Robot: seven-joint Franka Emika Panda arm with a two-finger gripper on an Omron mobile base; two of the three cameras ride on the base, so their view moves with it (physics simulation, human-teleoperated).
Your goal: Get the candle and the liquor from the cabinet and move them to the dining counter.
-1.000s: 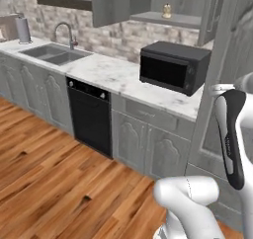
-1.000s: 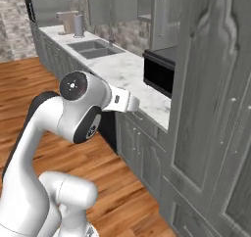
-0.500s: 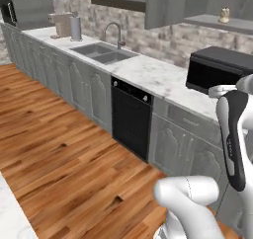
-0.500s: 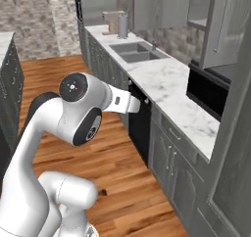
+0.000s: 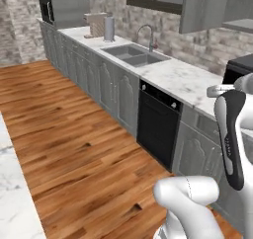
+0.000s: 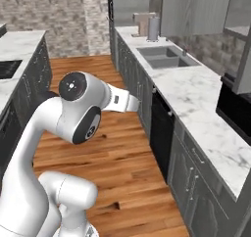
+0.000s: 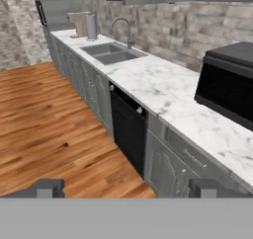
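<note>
the gripper [image 7: 126, 188] stands with its jaws spread as wide as they go, the two dark fingertips [image 7: 45, 187] far apart at the bottom of the hand view, and nothing is held between them. ahead of the jaws lies the marble worktop [image 7: 163, 92] against the brick wall, with the sink [image 7: 112, 52] farther off along it, the black dishwasher front [image 7: 127, 129] below and ahead, and the black microwave [image 7: 228, 82] off to the right of the jaws. neither the candle nor the liquor can be made out from here, so their bearing from the jaws cannot be told, nor the way the bottle's long axis runs. a pale marble edge [image 5: 15, 193] at the lower left of the left base view, well behind and to the left of the jaws, may be the dining counter. judging from this, the task looks barely begun: both things apparently remain to be fetched, and the coming move turns on bringing the cabinet in front of the open jaws.
</note>
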